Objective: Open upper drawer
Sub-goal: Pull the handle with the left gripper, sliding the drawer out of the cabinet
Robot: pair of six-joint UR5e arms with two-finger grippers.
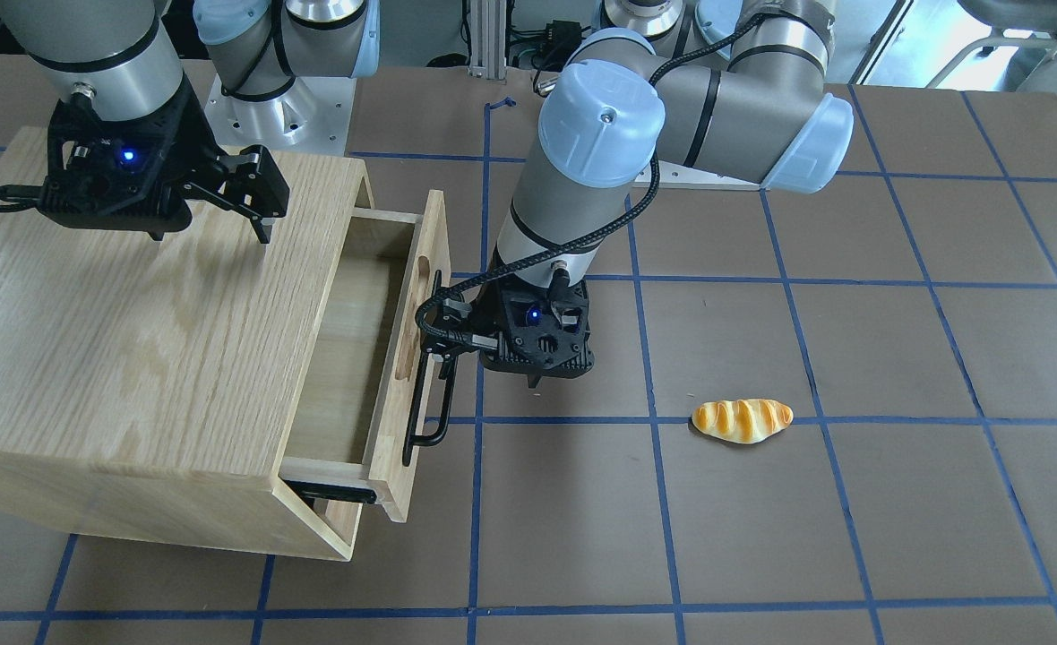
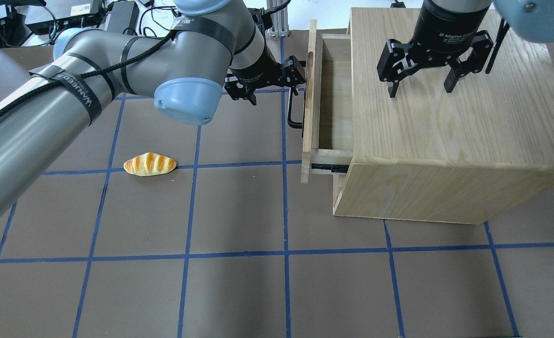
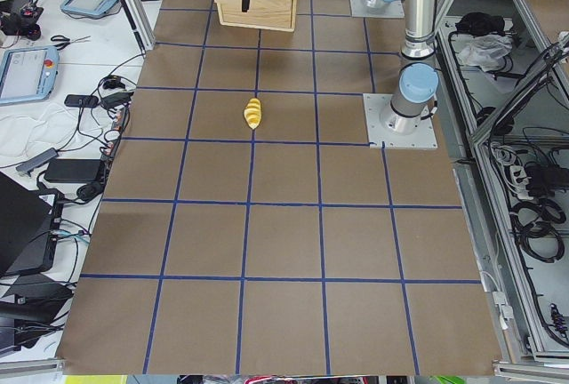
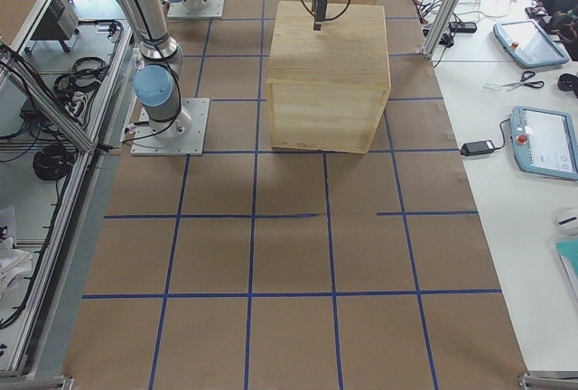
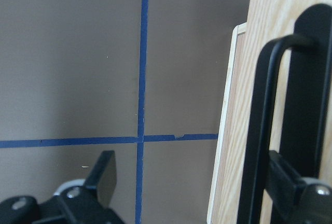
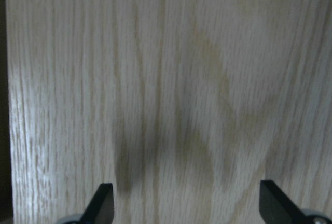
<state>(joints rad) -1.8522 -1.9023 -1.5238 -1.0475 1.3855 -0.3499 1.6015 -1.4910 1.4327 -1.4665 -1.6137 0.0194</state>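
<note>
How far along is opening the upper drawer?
Done: the upper drawer is partly out of the cabinet, with its slide rail exposed. In hand: the open left tool has one finger behind the handle, and the open right tool hovers over the cabinet top. Left: probably more pulling, if full opening is wanted.

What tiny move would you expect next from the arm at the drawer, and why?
Probably a short pull away from the cabinet. The left tool stands open with the black handle between its fingers, and the upper drawer is only partly out.
</note>
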